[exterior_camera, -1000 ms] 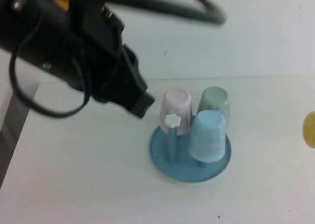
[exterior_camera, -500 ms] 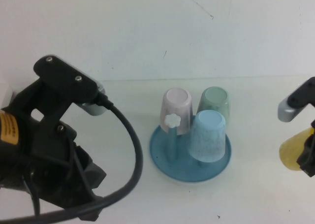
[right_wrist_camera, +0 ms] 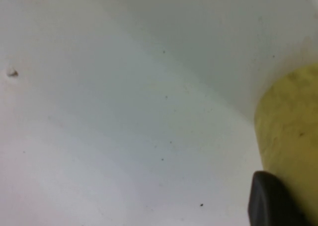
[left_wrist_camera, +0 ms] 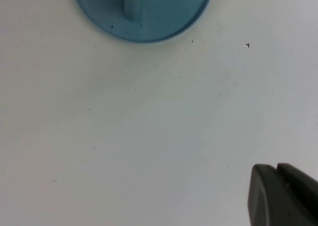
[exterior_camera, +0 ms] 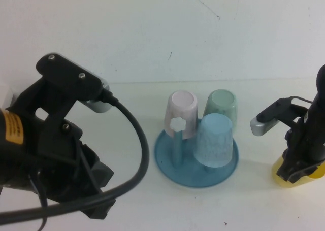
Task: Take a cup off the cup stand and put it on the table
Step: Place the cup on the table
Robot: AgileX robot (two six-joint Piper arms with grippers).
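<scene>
The yellow cup (exterior_camera: 299, 174) is held tilted low at the right of the table (exterior_camera: 172, 210), well apart from the cup stand (exterior_camera: 167, 162). My right gripper (exterior_camera: 295, 169) comes down on the cup from above and is shut on it. In the right wrist view one dark finger (right_wrist_camera: 272, 202) lies against the yellow cup (right_wrist_camera: 290, 121). The blue stand holds a pink cup (exterior_camera: 182, 114), a green cup (exterior_camera: 221, 105) and a light blue speckled cup (exterior_camera: 215, 140), all upside down. My left gripper (left_wrist_camera: 276, 169) is shut and empty, hovering over bare table near the stand's rim (left_wrist_camera: 149, 30).
The bulky left arm (exterior_camera: 51, 144) and its black cable (exterior_camera: 144, 155) fill the left foreground, close to the stand. One peg with a white flower cap (exterior_camera: 179, 125) stands bare at the stand's front left. A white wall (exterior_camera: 162, 33) rises behind the table.
The right arm has come in from the right edge and brought the yellow cup down and leftward. The left arm swung from the top to the lower left, then held nearly still.
</scene>
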